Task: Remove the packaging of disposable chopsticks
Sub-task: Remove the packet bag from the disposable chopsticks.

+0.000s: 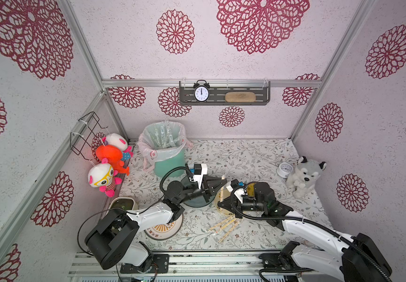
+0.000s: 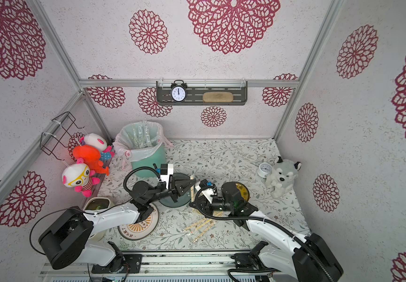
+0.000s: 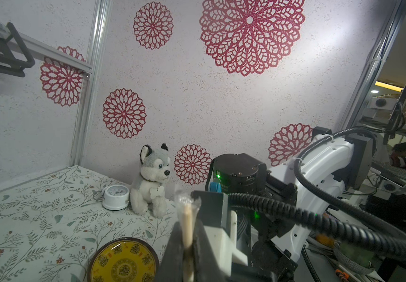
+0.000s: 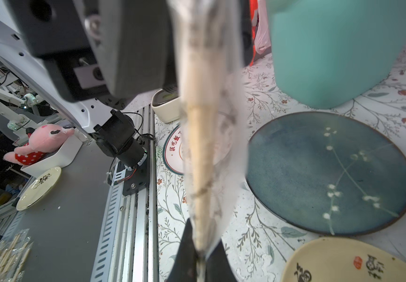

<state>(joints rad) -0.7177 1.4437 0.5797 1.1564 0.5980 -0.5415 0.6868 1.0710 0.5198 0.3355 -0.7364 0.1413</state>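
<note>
Right pincer (image 4: 200, 246) and left pincer (image 3: 187, 236) on wrapped chopsticks' (image 4: 199, 146) opposite ends

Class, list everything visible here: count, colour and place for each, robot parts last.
bin: one, green, pink liner, far left
empty sleeves: several, clear, in bin
held pair: one, tan, sleeved, between arms
loose chopsticks: several, tan, sleeved, near edge
dark blue plate: one, under left arm
cream plate: one, centre
yellow plate: one, centre right
white plate: one, near left
cream dish: one, left corner
husky plush: one, grey, right
dial: one, white, beside husky
hanging toys: three, white, orange, left wall
wire rack: one, black, left wall
shelf: one, grey, back wall
alarm clock: one, black, on shelf
pad: one, tan, on shelf
left end effector: shut on held pair
right end effector: shut on held pair
</note>
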